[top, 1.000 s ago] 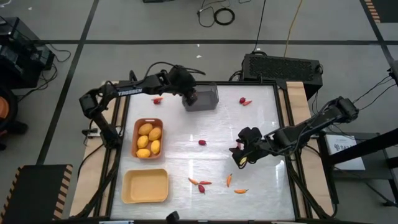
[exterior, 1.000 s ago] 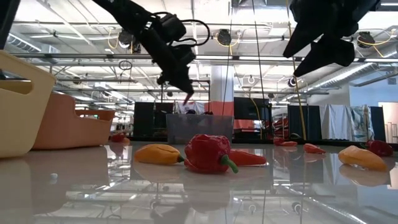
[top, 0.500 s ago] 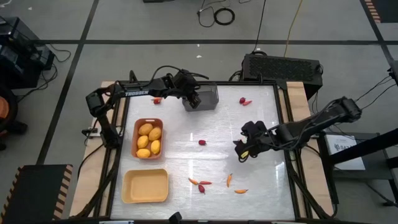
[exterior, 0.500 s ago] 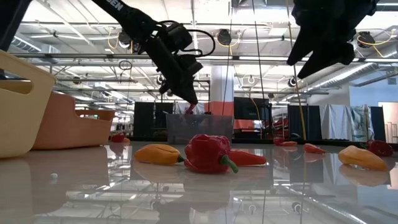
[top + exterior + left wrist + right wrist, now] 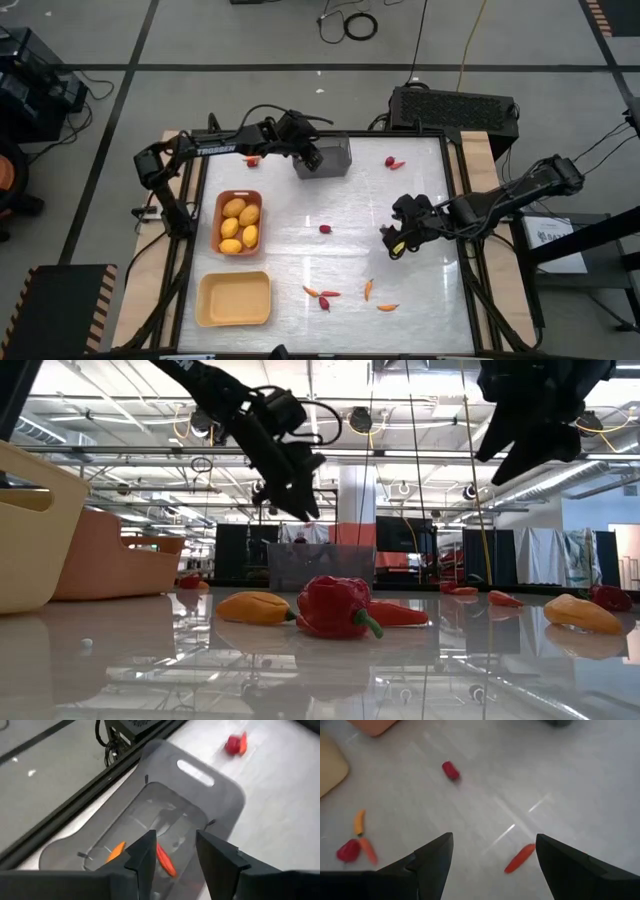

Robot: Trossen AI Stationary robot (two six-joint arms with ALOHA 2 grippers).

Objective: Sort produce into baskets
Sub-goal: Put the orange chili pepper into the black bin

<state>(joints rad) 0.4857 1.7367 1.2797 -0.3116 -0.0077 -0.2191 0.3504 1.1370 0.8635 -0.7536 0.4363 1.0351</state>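
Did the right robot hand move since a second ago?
Yes. In the high view the right gripper has slid a little toward the table's right edge, away from the red pepper, which stayed put.

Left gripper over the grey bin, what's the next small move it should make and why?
Probably lift clear of the grey bin and head for the red piece beside it. The left gripper hangs open and empty above the bin, where two orange-red sticks already lie, so that drop looks done while loose produce waits on the table.
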